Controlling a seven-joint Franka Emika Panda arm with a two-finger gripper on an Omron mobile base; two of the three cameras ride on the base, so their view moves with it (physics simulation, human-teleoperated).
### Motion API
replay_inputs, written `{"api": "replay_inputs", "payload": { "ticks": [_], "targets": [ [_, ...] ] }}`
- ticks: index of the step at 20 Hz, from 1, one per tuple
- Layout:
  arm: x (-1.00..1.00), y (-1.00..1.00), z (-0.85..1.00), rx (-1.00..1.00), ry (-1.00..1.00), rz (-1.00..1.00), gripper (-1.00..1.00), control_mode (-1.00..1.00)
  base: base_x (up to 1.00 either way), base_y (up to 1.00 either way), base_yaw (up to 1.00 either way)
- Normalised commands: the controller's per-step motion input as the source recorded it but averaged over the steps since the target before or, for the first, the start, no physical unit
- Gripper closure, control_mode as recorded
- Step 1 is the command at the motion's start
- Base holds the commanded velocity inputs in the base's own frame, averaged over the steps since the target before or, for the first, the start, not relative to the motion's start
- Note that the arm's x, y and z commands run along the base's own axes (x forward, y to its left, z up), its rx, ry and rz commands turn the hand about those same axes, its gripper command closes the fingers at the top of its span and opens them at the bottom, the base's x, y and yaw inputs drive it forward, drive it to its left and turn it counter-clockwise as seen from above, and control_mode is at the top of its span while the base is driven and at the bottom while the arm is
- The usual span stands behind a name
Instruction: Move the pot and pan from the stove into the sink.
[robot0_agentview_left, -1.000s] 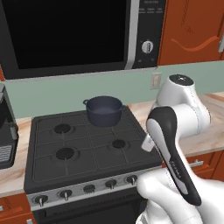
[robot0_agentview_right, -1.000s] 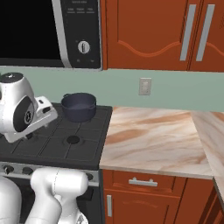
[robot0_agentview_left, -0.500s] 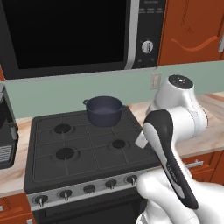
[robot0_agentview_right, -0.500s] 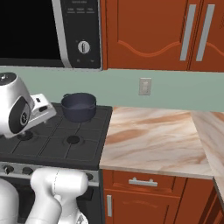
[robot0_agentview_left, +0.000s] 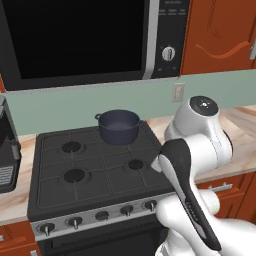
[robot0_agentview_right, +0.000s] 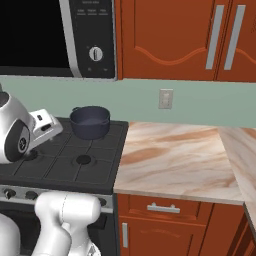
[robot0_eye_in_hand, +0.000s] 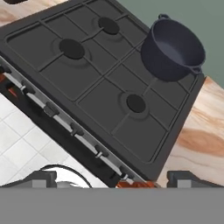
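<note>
Hand view: one pot (robot0_eye_in_hand: 173, 49), three burners (robot0_eye_in_hand: 136, 103).

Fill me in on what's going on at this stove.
A white robot arm hangs over the stove with its gripper open and holding nothing. The pot sits on the back right burner, untouched, with the gripper above the front edge of the stove and well short of it. The other three burners are bare. The marbled counter runs off to the right of the stove, and a microwave hangs above.
</note>
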Motion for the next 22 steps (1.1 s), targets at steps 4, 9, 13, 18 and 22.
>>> {"api": "replay_inputs", "payload": {
  "ticks": [4, 9, 13, 18, 22],
  "targets": [
    [0.31, 0.07, 0.00, 0.00, -0.03, -0.05, -1.00, -1.00, 0.00, 0.00, 0.00],
    [0.42, 0.14, 0.00, 0.00, 0.00, -0.07, -1.00, -1.00, 0.00, 0.00, 0.00],
    [0.48, 0.21, 0.00, -0.01, 0.00, -0.08, -1.00, -1.00, 0.00, 0.00, 0.00],
    [0.49, 0.21, 0.00, -0.02, 0.00, -0.08, -1.00, -1.00, 0.00, 0.00, 0.00],
    [0.44, 0.16, -0.01, -0.02, 0.00, -0.06, -1.00, -1.00, 0.00, 0.00, 0.00]
  ]
}}
